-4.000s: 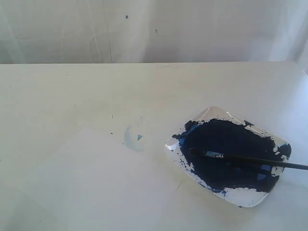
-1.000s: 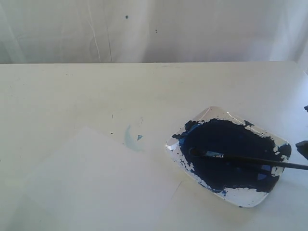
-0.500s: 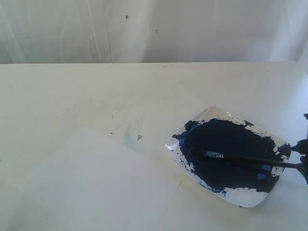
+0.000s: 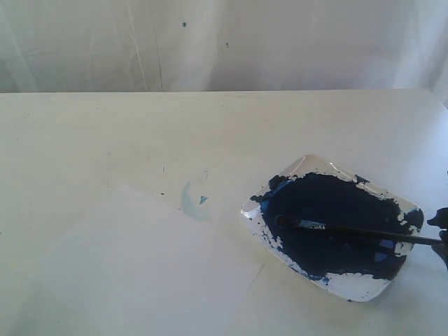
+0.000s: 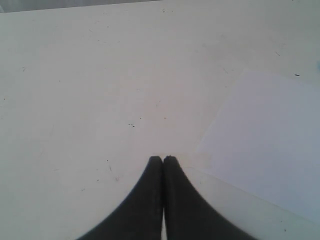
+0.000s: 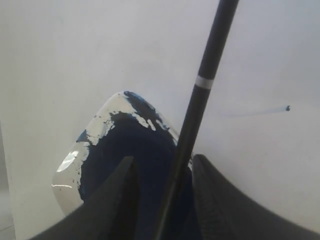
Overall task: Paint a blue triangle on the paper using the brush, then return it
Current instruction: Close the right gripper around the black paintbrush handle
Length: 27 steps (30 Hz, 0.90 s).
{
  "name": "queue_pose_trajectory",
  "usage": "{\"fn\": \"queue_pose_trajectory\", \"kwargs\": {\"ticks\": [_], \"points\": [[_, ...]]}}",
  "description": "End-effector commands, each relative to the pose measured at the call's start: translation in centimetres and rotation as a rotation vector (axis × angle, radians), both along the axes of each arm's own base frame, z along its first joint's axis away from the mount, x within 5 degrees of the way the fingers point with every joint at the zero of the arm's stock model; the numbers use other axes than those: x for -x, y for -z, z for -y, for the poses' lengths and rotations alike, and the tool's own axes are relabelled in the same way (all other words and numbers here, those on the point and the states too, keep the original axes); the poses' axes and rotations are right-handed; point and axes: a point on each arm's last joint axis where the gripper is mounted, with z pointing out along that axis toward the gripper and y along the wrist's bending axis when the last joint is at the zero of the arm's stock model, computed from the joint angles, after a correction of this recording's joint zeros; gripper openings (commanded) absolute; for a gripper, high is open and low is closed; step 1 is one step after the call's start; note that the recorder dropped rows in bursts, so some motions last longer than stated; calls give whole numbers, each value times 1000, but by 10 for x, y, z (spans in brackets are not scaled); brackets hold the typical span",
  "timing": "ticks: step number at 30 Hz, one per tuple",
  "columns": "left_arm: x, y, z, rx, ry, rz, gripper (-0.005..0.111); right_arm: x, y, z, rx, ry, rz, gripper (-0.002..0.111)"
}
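While its jaws stand apart, right gripper (image 6: 163, 159) astride the brush (image 6: 192, 120)

i seem to be working in a bare lab-style test setup: plain white table (image 4: 140, 133) filling the frame, white cloth backdrop (image 4: 294, 42) across the top.

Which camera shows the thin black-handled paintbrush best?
The exterior view: the thin black-handled paintbrush shows tip, silver ferrule and handle across the white paint tray. The right wrist view shows only its handle between open fingers; the left wrist view, nothing.
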Motion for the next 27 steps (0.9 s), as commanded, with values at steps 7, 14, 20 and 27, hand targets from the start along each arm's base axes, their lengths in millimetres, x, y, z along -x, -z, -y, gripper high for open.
{"fn": "queue_pose_trajectory", "kwargs": {"ticks": [7, 14, 20, 27], "points": [[0, 0, 0, -5, 6, 3, 0, -1, 1, 7, 0, 36, -7, 35], [0, 0, 0, -5, 6, 3, 0, -4, 9, 7, 3, 45, -35, 35], [0, 0, 0, -5, 6, 3, 0, -6, 18, 8, -19, 84, -73, 35], [0, 0, 0, -5, 6, 3, 0, -12, 17, 11, 8, 105, -13, 35]]}}
